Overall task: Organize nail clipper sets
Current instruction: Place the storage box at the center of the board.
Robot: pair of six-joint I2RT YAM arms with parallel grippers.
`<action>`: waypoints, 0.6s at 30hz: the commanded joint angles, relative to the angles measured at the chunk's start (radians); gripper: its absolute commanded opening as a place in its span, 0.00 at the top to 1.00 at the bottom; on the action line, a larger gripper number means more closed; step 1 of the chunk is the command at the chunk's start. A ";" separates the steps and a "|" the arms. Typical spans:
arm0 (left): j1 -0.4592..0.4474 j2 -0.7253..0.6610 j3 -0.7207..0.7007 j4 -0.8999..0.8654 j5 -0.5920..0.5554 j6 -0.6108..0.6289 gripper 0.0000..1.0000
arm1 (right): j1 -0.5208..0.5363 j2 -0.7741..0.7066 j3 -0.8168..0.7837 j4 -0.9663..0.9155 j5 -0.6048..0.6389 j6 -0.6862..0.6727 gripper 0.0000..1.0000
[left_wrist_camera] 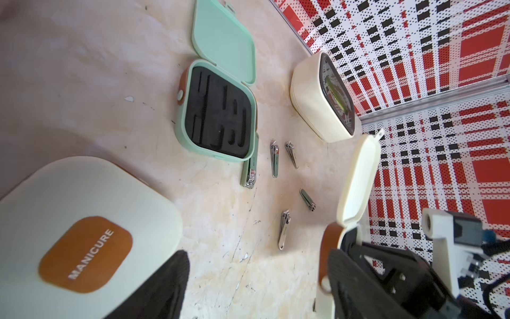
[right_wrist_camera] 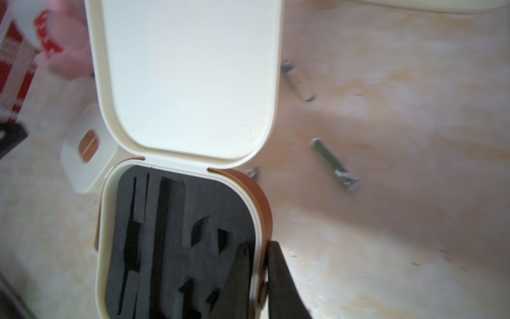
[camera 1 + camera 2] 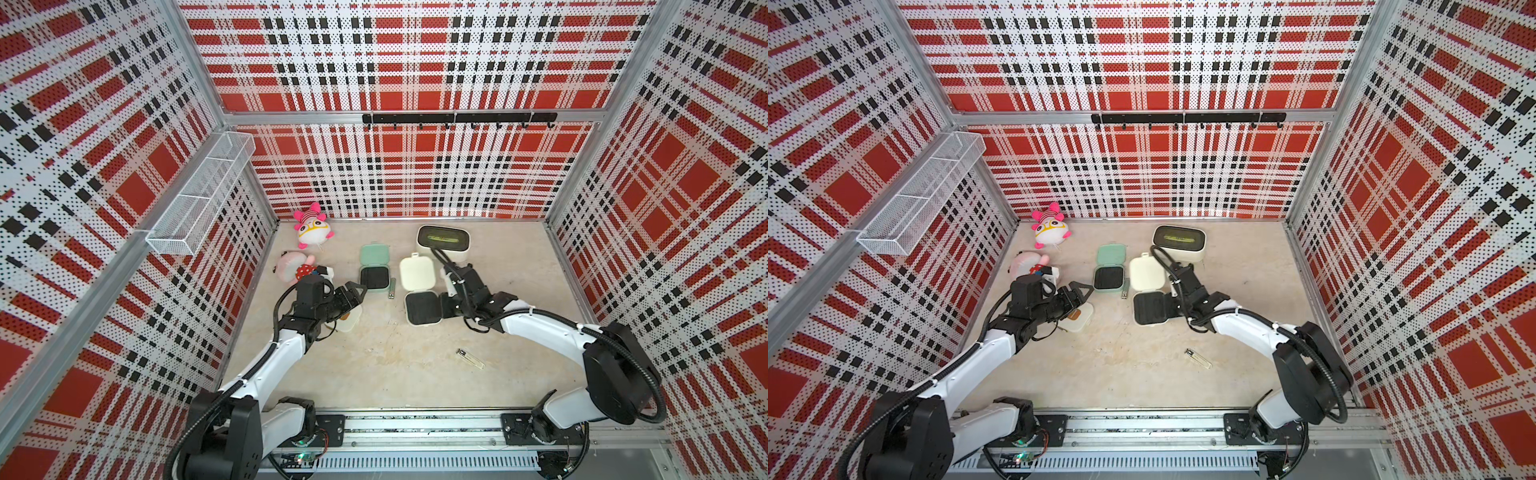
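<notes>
Cream plastic, lid shut: the closed cream case (image 1: pixel 82 210) is a rounded square with a brown patch on its lid reading MANICURE. It lies flat at the left of the beige tabletop (image 3: pixel 395 374), partly under the left gripper (image 3: pixel 352 300).

Left gripper: jaws wide apart above that case, holding nothing. In the left wrist view one dark finger (image 1: pixel 165 290) overlaps the case's corner. Contact cannot be told.

Next to the right is the mint green case (image 3: pixel 375 266), open, with its lid laid back flat toward the rear wall. Its black foam insert shows vacant slots. A green-handled clipper (image 1: pixel 249 171) lies against its near right corner.

Between the mint green case and the next one, four clippers (image 1: pixel 284 229) lie loose on the table, none touching another. The left wrist view shows them best.

The open cream case (image 3: pixel 423 309) is held up off the table right of centre with its lid hinged back and tilted up. It has a black slotted insert with vacant slots and a brown band round the base.

Right gripper (image 2: pixel 262 276): closed narrow on the base's right wall. One finger (image 2: pixel 240 273) is inside over the foam, the other outside against the brown band.

Behind that case, near the rear wall, stands a larger cream box (image 3: pixel 442 253) with a dark oval window.

Toward the robot and further right, a lone silver clipper (image 3: pixel 469 358) lies well apart from every case.
</notes>
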 commanded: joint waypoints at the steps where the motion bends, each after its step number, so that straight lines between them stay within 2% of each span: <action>1: 0.015 -0.044 -0.002 -0.052 0.003 0.025 0.17 | 0.085 0.071 0.031 0.071 -0.090 -0.050 1.00; 8: 0.015 -0.082 -0.040 -0.064 -0.005 0.020 0.17 | 0.185 0.275 0.126 0.052 -0.133 -0.072 1.00; 15: 0.013 -0.085 -0.049 -0.066 -0.003 0.020 0.17 | 0.188 0.302 0.096 0.054 -0.087 -0.072 1.00; 17: 0.008 -0.083 -0.049 -0.065 -0.006 0.020 0.17 | 0.188 0.294 0.089 0.035 -0.065 -0.076 0.94; 18: 0.003 -0.078 -0.049 -0.063 -0.009 0.020 0.17 | 0.188 0.290 0.088 0.024 -0.056 -0.078 0.87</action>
